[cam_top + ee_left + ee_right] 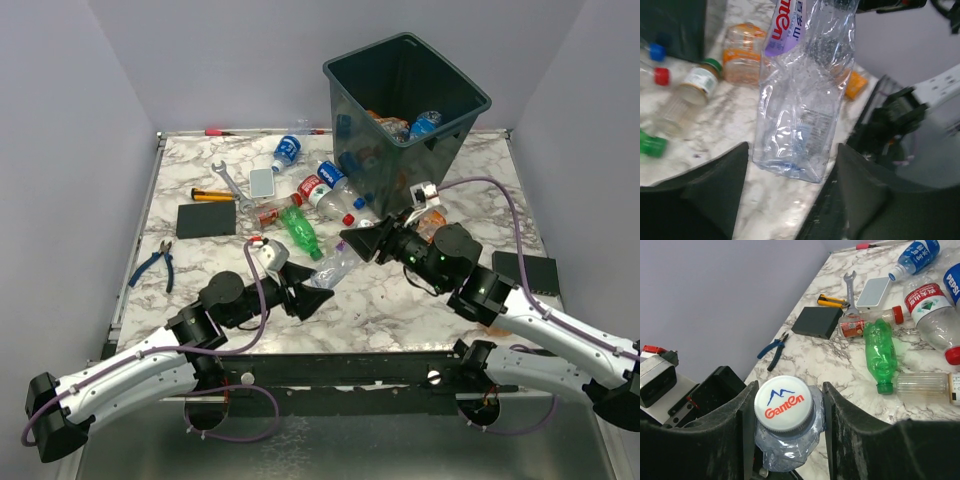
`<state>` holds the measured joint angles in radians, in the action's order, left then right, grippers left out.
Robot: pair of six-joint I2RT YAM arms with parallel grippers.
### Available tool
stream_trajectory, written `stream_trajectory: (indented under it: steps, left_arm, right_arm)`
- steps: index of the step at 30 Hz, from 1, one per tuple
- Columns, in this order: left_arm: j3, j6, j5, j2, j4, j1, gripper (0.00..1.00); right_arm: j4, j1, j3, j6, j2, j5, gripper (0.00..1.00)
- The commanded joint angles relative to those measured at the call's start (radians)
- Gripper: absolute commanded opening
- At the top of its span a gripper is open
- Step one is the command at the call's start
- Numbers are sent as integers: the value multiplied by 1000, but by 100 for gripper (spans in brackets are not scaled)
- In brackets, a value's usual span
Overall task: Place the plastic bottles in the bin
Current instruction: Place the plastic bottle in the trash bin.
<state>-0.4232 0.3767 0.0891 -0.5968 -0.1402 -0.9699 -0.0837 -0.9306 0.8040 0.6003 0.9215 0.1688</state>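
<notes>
One clear bottle, two takers: right gripper clamps its white "Ganten" cap, left gripper gapes round the base; Pepsi bottle at bin's eight o'clock.

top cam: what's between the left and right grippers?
A crumpled clear bottle spans the gap: base inside the open left gripper, white cap clamped by the right gripper. Shows in the top view and both wrist views.

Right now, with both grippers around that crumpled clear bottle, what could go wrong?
The right gripper holds the clear bottle only at its cap end, so it may slip or swing once the left gripper lets go. It is thin and crumpled; squeezing may buckle it. Hanging long, it could catch the bin on its tall rim.
</notes>
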Motion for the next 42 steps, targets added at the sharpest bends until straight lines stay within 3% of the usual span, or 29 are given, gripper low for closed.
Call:
stream_trajectory:
  steps: [1,2,3,7,12,16,24,28,31,35,39,42]
  left_arm:
    - [-1,-11,-5,28,-28,-3,87]
    - [-4,-24,-15,35,-23,-3,97]
    - [-11,-38,-22,42,-16,-3,99]
    - [-62,-131,-3,38,-11,-3,99]
    - [-152,-232,101,-65,-3,-3,99]
    - [-167,-252,18,-77,-2,-3,99]
    - [-4,-285,-295,159,-111,-3,99]
    - [55,-305,-466,238,-112,-3,99]
    - [49,-315,-571,249,-90,-3,99]
    - [37,-309,-674,232,-61,-3,99]
    - [25,-302,-686,220,-34,-4,99]
    - [25,-307,-690,213,-28,-2,99]
  right_arm:
    - [62,-8,74,-41,-4,-33,1]
    - [111,-8,103,-54,-1,-53,0]
    - [166,-8,142,-68,8,-75,0]
    - [412,-8,321,-121,90,-212,0]
    - [549,-8,464,-146,189,-328,0]
    - [629,-8,582,-205,194,-185,0]
    - [861,-7,1090,-444,353,175,0]
    - [779,-4,1250,-574,415,445,0]
    - [550,27,1218,-692,419,565,0]
    - [320,169,1169,-708,448,540,0]
    - [384,381,1287,-548,586,417,0]
    - [328,515,1256,-454,650,410,0]
